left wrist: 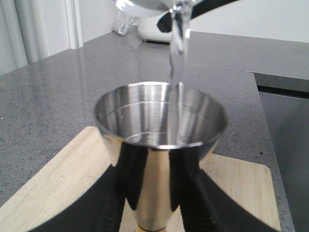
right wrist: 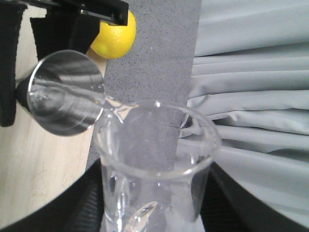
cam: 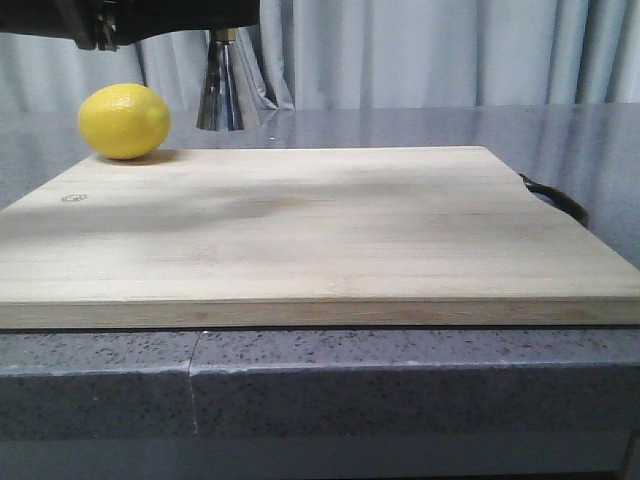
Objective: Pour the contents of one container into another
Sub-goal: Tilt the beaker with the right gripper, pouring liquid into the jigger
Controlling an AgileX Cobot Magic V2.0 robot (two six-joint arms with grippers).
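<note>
Writing: none readable on either vessel; a small faint stamp [cam: 75, 198] sits near the board's left edge, too small to read.
Counts: one beaker, one jigger, one lemon, one board, one white appliance.
Beaker [right wrist: 157, 164]: clear glass, tilted, its spout over the jigger's rim; clear liquid inside; held up above the tabletop.
Jigger [left wrist: 161, 128]: polished steel, upright, open cup up; gold shows at the waist in the left wrist view. In the front view only its lower cone [cam: 227, 95] shows, behind the board's far left corner.
Stream [left wrist: 177, 43]: thin clear stream falls from the glass rim into the jigger cup; a little liquid pools at the cup's bottom.
Left tool [left wrist: 149, 212]: black fingers [left wrist: 108, 193] closed on either side of the jigger's upper cup, gripping it.
Right tool [right wrist: 149, 208]: dark fingers [right wrist: 77, 203] flank the beaker's lower body, clamped on it.
Lemon [cam: 124, 121]: yellow, on the board's far left corner, just beside the jigger.
Board [cam: 320, 230]: pale wood, lying flat on the tabletop.
Tabletop [cam: 400, 375]: grey speckled stone.
Appliance [left wrist: 152, 29]: white, far back on the tabletop, with a white cord beside it; type cannot be told.
Backdrop: grey curtain [right wrist: 256, 72].
</note>
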